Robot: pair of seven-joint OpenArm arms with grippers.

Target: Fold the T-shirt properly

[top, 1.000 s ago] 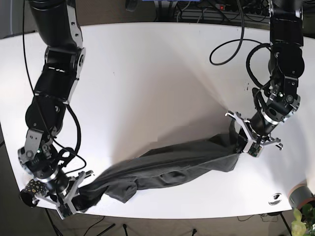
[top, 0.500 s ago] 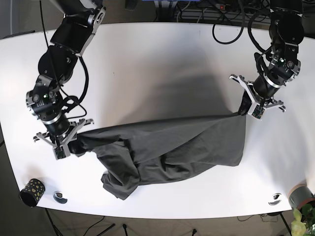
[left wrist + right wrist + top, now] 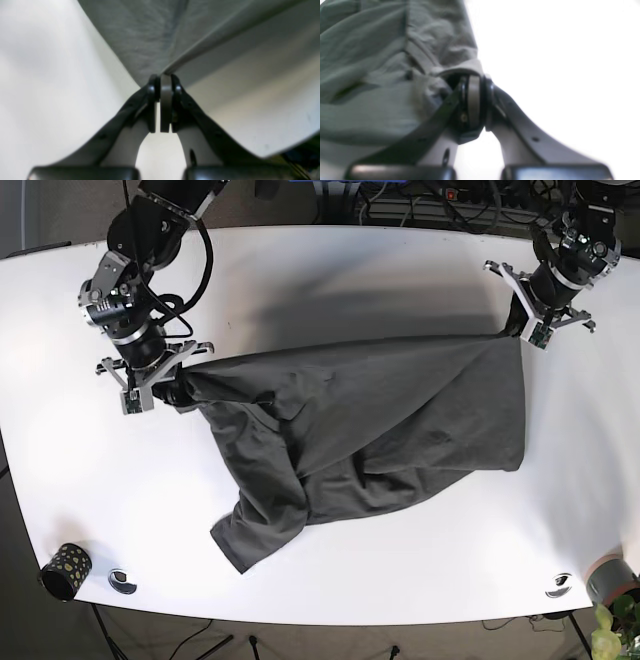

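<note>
Dark grey T-shirt (image 3: 380, 420) stretched over the white table (image 3: 320, 270), left gripper (image 3: 530, 330) pinching one corner, right gripper (image 3: 165, 385) clamped on the opposite edge

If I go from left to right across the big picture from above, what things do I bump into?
Patterned cup → right gripper pinching the shirt → dark T-shirt → left gripper pinching the shirt's other end → grey pot at the table's edge.
</note>
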